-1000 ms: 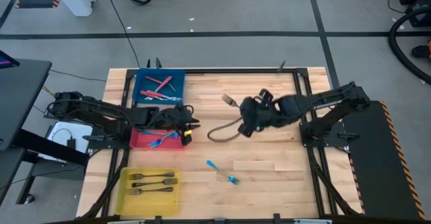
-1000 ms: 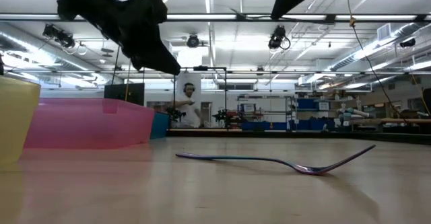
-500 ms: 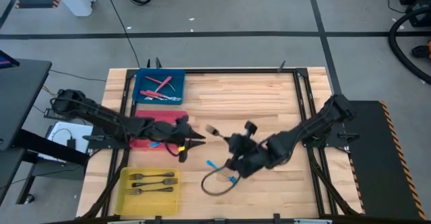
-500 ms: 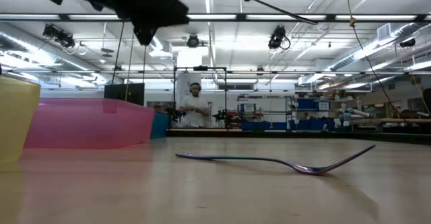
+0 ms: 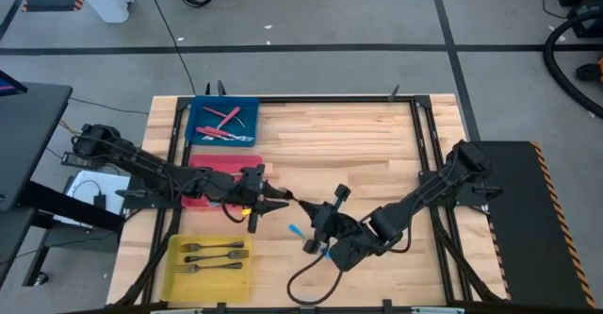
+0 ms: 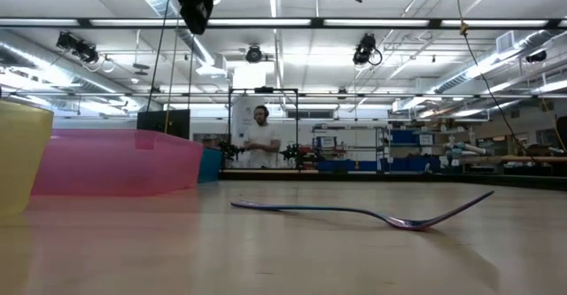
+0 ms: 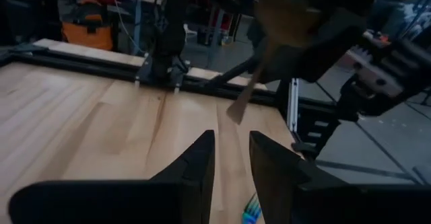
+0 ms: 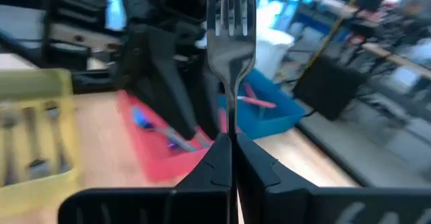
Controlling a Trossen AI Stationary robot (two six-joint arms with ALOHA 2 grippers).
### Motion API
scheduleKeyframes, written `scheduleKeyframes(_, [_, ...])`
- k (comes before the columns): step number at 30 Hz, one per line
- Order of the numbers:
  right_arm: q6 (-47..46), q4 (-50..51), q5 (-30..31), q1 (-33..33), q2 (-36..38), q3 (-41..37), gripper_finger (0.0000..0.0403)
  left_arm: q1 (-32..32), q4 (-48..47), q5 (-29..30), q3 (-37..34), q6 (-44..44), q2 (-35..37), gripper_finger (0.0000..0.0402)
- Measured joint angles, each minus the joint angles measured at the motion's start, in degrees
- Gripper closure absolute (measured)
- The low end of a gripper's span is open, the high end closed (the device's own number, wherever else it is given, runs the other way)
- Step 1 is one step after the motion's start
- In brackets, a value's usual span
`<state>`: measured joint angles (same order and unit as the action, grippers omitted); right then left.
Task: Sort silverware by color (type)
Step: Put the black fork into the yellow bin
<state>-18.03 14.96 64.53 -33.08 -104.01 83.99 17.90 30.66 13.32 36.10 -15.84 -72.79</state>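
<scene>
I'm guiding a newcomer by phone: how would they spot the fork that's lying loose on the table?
Start at the wooden table with three bins along its left edge. Go right from the yellow bin to the bare boards near the front. There, just beside the right end effector, lies the blue-handled fork, the only piece outside a bin and not gripped.

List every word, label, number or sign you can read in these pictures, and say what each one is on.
No text is readable in any view.
The blue tray, red tray and yellow tray carry no visible labels.
The silver fork held in the right gripper shows no marking.
Any signs in the room behind the table are too small or blurred to read.
</scene>
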Motion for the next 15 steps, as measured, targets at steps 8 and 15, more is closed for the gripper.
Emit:
scheduleKeyframes(8, [-0.3, -0.5, 2.0, 1.4, 0.1, 0.0, 0.0394, -0.9, 4.3, 0.5, 0.0, 2.1, 0.0, 0.0308])
scheduleKeyframes(15, [0.1, -2.1, 1.4, 3.9, 0.0, 0.0, 0.0394, -2.4, 7.0, 0.6, 0.0, 2.9, 0.0, 0.0308])
